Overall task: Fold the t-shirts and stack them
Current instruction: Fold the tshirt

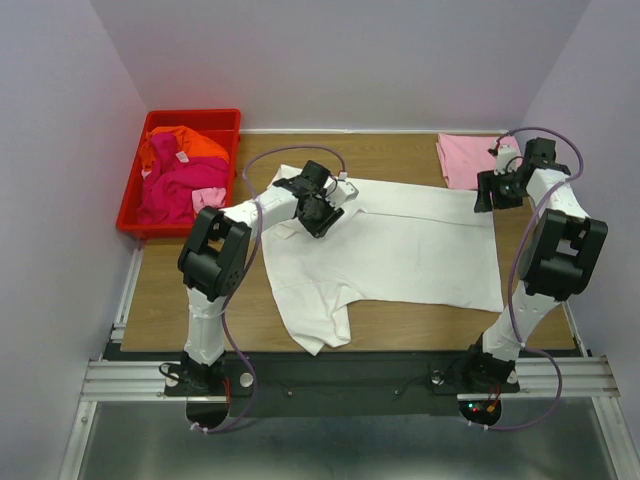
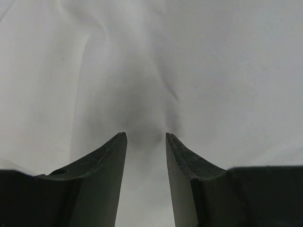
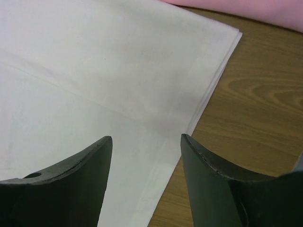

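Upper left: red bin (image 1: 128, 200) w/ orange tee (image 1: 190, 145) & magenta tee (image 1: 170, 195) heaped inside, right beside my left arm. Left jaws: narrow gap, tips down at the white tee (image 1: 410, 250), upper-left part; nothing pinched as far as I can see. Tee lies spread mid-desk (image 1: 160, 300), one sleeve trailing lower left. Right jaws: wide, bare, over the tee's upper-right corner. To fold well, I reckon: both bite the edge together, catch all layers, lift level, else it skews. Pink tee (image 1: 462, 160) sits folded upper right, just beside that corner. Mustn't snag it.
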Controlling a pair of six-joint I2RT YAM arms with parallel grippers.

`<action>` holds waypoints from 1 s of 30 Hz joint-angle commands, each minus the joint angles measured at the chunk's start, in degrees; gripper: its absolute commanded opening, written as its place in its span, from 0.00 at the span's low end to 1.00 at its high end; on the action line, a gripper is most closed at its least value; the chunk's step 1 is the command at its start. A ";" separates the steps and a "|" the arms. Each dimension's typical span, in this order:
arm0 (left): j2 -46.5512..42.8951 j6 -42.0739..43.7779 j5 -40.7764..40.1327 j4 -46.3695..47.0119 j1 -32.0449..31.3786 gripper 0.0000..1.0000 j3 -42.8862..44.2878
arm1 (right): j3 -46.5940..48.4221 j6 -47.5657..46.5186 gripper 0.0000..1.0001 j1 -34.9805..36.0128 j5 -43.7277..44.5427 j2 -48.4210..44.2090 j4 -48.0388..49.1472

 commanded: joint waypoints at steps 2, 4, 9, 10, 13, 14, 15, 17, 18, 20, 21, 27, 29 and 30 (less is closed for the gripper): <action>0.53 1.70 -1.81 -2.63 -0.95 0.50 2.31 | -0.12 -1.49 0.66 -0.31 1.10 -1.61 0.04; 0.53 2.14 -1.55 -2.81 -1.56 0.50 1.96 | -0.03 -1.58 0.66 -0.31 1.11 -1.35 0.04; 0.44 1.96 0.56 -2.81 -1.83 0.49 1.78 | -0.21 -2.02 0.66 -0.31 1.28 -0.65 0.04; 0.18 1.96 0.91 -2.81 -1.92 0.49 1.78 | -0.30 -1.93 0.66 -0.31 1.28 -0.65 0.04; -0.43 1.87 2.31 -2.72 -2.01 0.49 2.04 | -0.56 -2.11 0.66 -0.31 1.46 -0.56 0.04; -0.26 1.79 2.32 -3.16 -2.18 0.49 2.48 | -0.65 -2.28 0.65 -0.31 1.46 -0.56 0.04; -0.08 1.79 2.32 -3.16 -2.27 0.49 2.66 | -0.56 -2.28 0.65 -0.31 1.46 -0.56 0.04; 0.18 1.87 2.50 -3.34 -2.44 0.49 2.92 | -0.47 -2.28 0.65 -0.31 1.63 -0.47 0.04; 0.18 1.79 2.41 -3.42 -2.53 0.49 3.18 | -0.47 -2.28 0.65 -0.31 1.63 -0.47 0.04; 0.36 1.79 2.67 -3.60 -2.71 0.49 3.19 | -0.56 -2.46 0.65 -0.31 1.72 -0.29 0.04; 0.44 1.87 2.67 -3.69 -2.88 0.49 3.27 | -0.65 -2.55 0.65 -0.31 1.81 -0.21 0.04; 1.06 1.79 2.76 -4.04 -3.23 0.47 3.27 | -0.91 -2.81 0.65 -0.40 1.98 0.06 0.04; 1.15 1.96 3.20 -4.30 -3.24 0.47 3.19 | -0.91 -2.81 0.65 -0.40 1.90 0.23 0.04; 1.15 2.05 3.11 -4.22 -3.41 0.47 2.93 | -0.91 -2.81 0.65 -0.40 1.90 0.41 0.04</action>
